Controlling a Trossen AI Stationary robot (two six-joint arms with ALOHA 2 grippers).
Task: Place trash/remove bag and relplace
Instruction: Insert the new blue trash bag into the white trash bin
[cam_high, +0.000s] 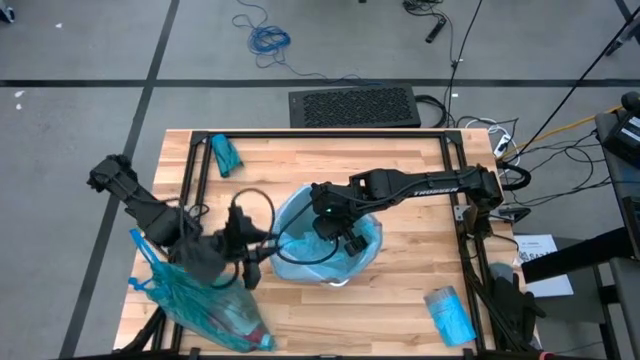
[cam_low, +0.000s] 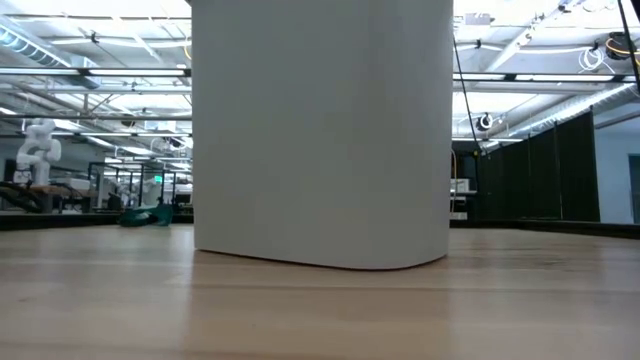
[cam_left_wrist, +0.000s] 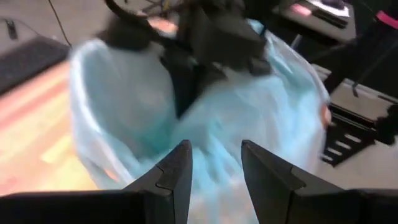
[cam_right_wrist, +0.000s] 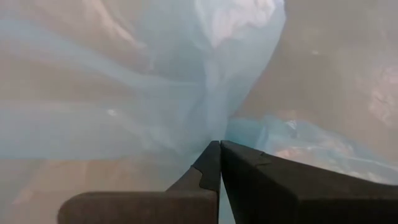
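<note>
A pale blue liner drapes the white bin, apparently empty; right tool clenched inside, left tool released; wooden counter, grey floor.

Right wrist cam is basically stuffed inside the pale blue bag liner, translucent plastic folds filling nearly everything, with the right gripper and its two dark fingers pressed together against the film, nothing visibly pinched between them.
</note>
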